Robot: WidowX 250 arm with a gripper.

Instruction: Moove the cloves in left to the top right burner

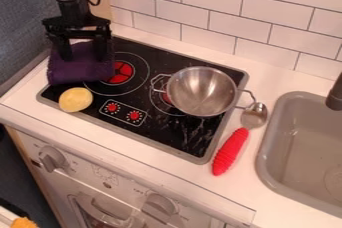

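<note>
In the camera view, the stove (151, 124) is the landmark. The task's thing, which the task calls cloves, looks like a bunched purple cloth (81, 73), perhaps a glove. It lies at the stove's left end, partly over the edge and reaching in toward the left burner (121, 72). The gripper (83, 58) is right at that cloth, its two fingers spread wide with purple fabric showing between and below them. I see no pinch on it, though whether the tips touch the fabric I cannot tell.

As I judge it, the task is at its start: the gripper is in place for a grasp, and nothing of the move itself is done. What is left is to close on the cloth, lift it, carry it across to the stove's right side, and let it go on the top right burner.

A metal pot (201, 92) sits on the stove's right half, over a burner there, so the drop spot may be tight. A yellow potato-like thing (75, 99) rests at the stove's front left corner.
</note>
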